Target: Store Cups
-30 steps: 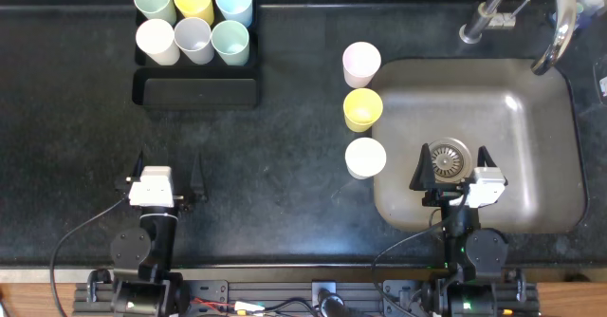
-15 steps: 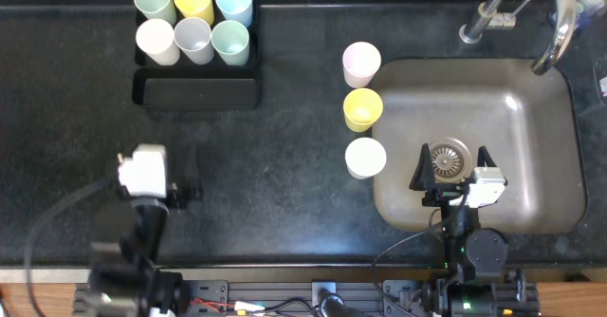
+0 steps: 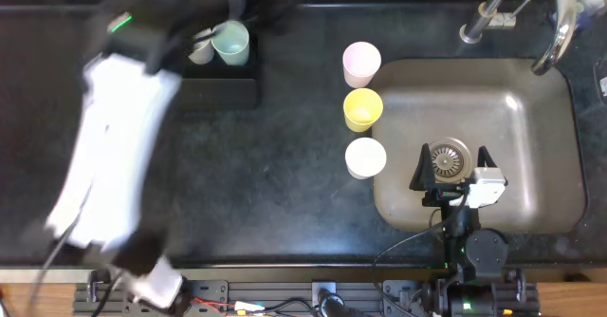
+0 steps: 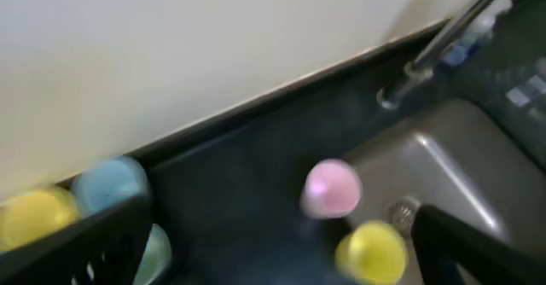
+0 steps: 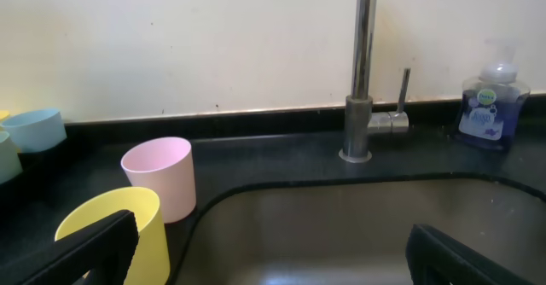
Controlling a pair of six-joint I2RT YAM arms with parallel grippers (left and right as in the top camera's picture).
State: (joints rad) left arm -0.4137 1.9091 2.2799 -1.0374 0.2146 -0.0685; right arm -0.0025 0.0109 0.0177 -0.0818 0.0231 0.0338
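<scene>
Pink plastic cup (image 3: 361,63), yellow plastic cup (image 3: 362,108) and white plastic cup (image 3: 365,157) stand in a row on the dark counter (image 3: 285,165) just beside the steel sink (image 3: 531,165), well apart from the black rack (image 3: 223,91); left gripper (image 4: 278,225), fingers spread and empty, hangs high, looking toward them; right gripper (image 3: 452,175), also spread, rests over the sink; seemingly the first fetch is starting; next, lower around one cup.
</scene>
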